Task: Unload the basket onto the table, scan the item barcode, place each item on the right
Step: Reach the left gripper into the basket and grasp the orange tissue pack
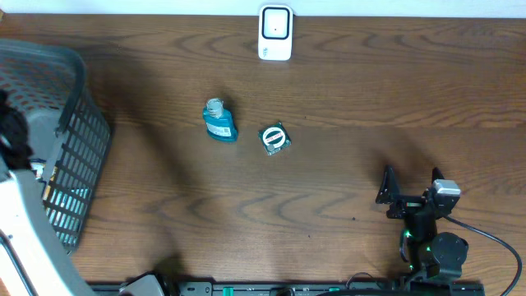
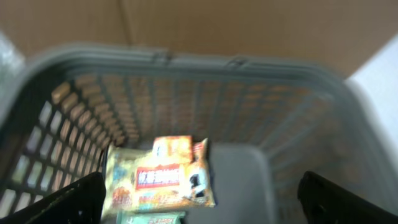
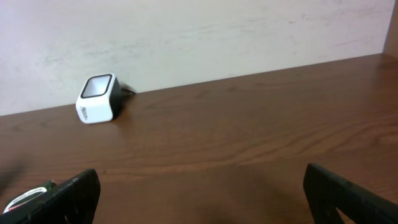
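At nine o'clock on the worktop [image 1: 329,222] sits a grey basket [image 1: 82,148]. The left claw [image 2: 202,196] hangs over it, jaws wide and empty, above a yellow snack packet [image 2: 161,174] on the basket floor. Near centre lie a blue bottle [image 1: 219,121] and, just beside it toward three o'clock, a small square packet. The white scanner [image 1: 275,33] stands at twelve o'clock. At four o'clock the right claw [image 1: 411,182] gapes wide, holding nothing.

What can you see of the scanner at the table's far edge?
The scanner is a small white box with rounded corners, plastic by its look, with a grey window framed in black on its upward-tilted face and a dark back, where a cable seems to leave. It stands on the table near the wall. Nothing else touches it.
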{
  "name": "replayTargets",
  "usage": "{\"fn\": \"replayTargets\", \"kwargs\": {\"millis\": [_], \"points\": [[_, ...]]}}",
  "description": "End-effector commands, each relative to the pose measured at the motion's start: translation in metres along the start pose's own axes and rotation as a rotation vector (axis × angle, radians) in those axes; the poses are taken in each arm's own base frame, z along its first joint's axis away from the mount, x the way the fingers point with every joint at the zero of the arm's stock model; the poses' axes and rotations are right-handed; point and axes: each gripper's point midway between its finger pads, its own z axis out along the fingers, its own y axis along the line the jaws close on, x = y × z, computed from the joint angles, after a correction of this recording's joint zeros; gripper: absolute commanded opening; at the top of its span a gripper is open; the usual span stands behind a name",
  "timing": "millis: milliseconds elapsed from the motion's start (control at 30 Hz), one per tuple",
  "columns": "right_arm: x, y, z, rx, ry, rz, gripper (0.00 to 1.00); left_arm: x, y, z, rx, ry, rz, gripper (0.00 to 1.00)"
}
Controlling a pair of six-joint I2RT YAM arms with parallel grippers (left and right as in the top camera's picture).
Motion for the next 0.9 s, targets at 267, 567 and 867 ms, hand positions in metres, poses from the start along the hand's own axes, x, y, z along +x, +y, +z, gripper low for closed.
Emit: {"fn": "replayTargets", "kwargs": {"millis": [267, 567, 867], "points": [[0.0, 0.001, 0.0, -0.003, 0.0, -0.012, 0.99, 0.063, 0.044, 0.131, -0.265, 0.268, -0.091, 0.98], [0.0, 0.001, 0.0, -0.003, 0.0, -0.012, 0.99, 0.115, 0.046, 0.195, -0.339, 0.358, -0.045, 0.98], [0.0, 0.001, 0.0, -0.003, 0.0, -0.012, 0.99, 0.135, 0.053, 0.23, -0.382, 0.383, -0.041, 0.98]]}}
